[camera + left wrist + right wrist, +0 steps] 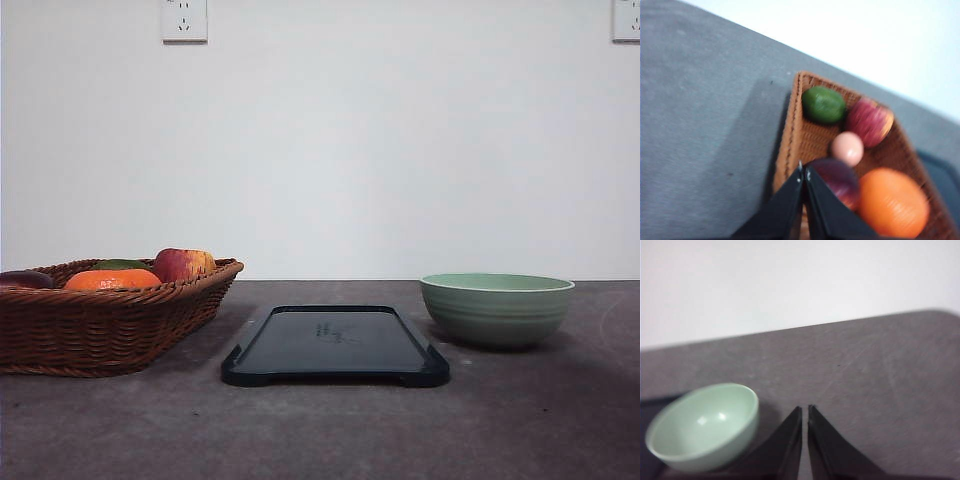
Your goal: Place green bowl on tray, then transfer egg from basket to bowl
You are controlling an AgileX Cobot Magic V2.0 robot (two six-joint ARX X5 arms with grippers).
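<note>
Wicker basket: 1 egg, 4 fruit; both end effectors closed, empty.

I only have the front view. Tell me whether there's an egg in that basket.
Observer: Yes. The left wrist view shows a pale egg in the basket, lying between the red apple and a dark purple fruit.
Operator: Give me the left gripper's state.
Observer: The left gripper is shut, empty, above the basket's edge.
Operator: Now the right one.
Observer: The right gripper is shut too, empty, beside the green bowl, not touching it.
Operator: Report inside the bowl.
Observer: Empty.
</note>
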